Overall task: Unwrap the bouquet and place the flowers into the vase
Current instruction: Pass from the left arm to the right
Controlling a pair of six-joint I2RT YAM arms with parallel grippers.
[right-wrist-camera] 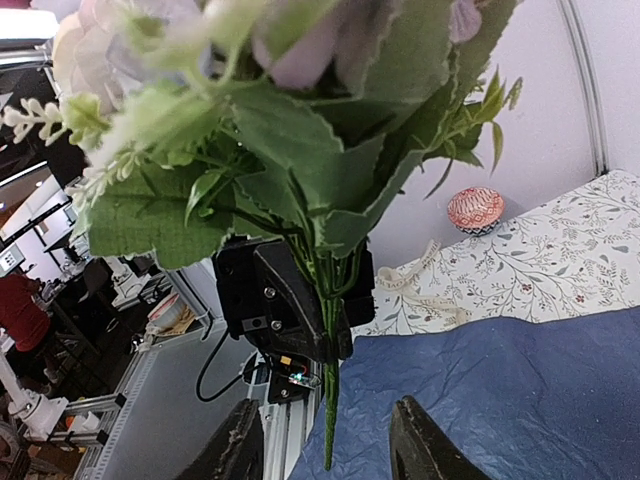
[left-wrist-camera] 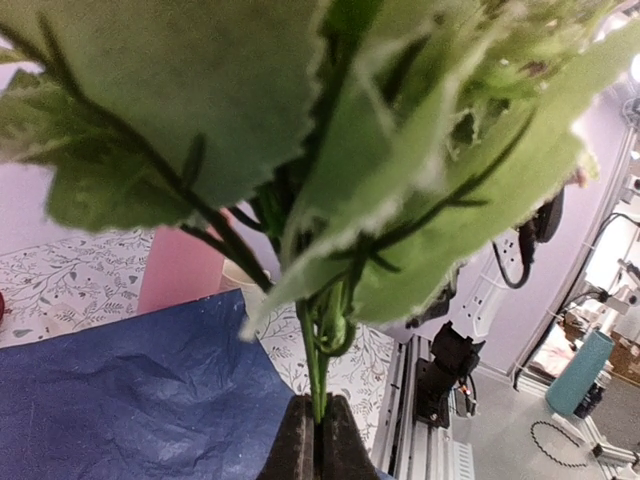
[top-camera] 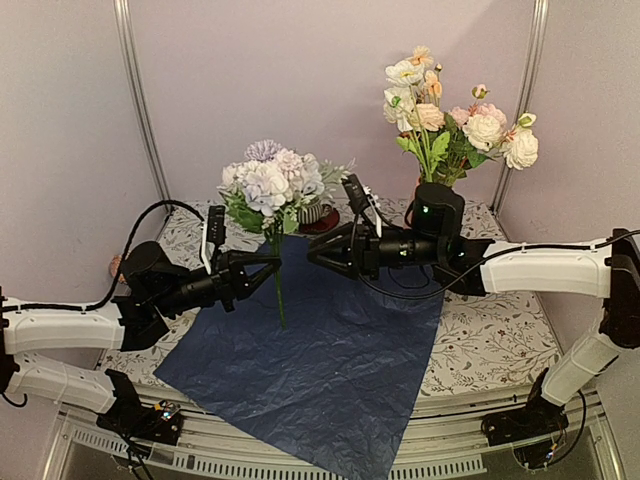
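Note:
My left gripper (top-camera: 271, 263) (left-wrist-camera: 320, 442) is shut on the green stems (left-wrist-camera: 316, 380) of a lilac and white bunch of flowers (top-camera: 272, 182), held upright over the unfolded blue paper (top-camera: 330, 350). The stem ends (top-camera: 279, 300) hang below the fingers. My right gripper (top-camera: 320, 254) (right-wrist-camera: 325, 450) is open, just right of the stems and pointing at them, apart from them. More flowers (top-camera: 462, 122), cream and peach, stand at the back right. Their vase is mostly hidden behind the right wrist in the top view. It shows as a pink wall (left-wrist-camera: 180, 268) in the left wrist view.
A striped cup on a red saucer (top-camera: 318, 212) stands behind the held bunch. The cream ribbon (right-wrist-camera: 420, 290) lies on the flowered tablecloth (top-camera: 500, 340) beyond the paper. A red patterned round object (right-wrist-camera: 475, 210) sits at the table's left edge.

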